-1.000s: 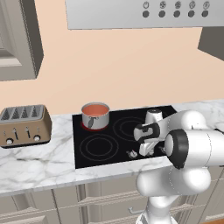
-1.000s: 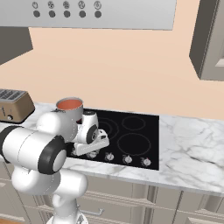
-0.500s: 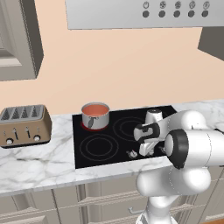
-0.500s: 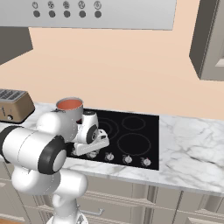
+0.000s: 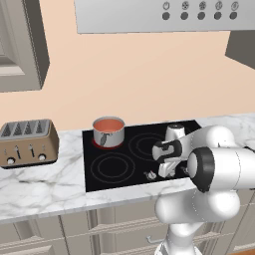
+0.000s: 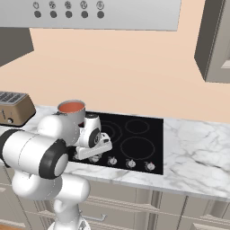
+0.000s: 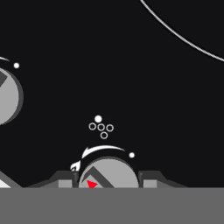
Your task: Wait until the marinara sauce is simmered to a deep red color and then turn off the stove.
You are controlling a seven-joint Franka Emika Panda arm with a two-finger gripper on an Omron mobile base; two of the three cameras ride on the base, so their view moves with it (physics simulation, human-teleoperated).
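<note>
A: Where does the marinara sauce [image 5: 106, 124] sit?

B: In a steel saucepan [image 5: 110, 136] on the back-left burner of the stove [image 5: 114, 167], a glowing red ring beneath it. The sauce looks orange-red.

A: And the gripper [image 7: 108, 180]?

B: Low at the stove's front edge, well apart from the pan. In the hand view its fingertips [image 7: 65, 179] pinch a silver knob [image 7: 107, 175] from both sides.
</note>
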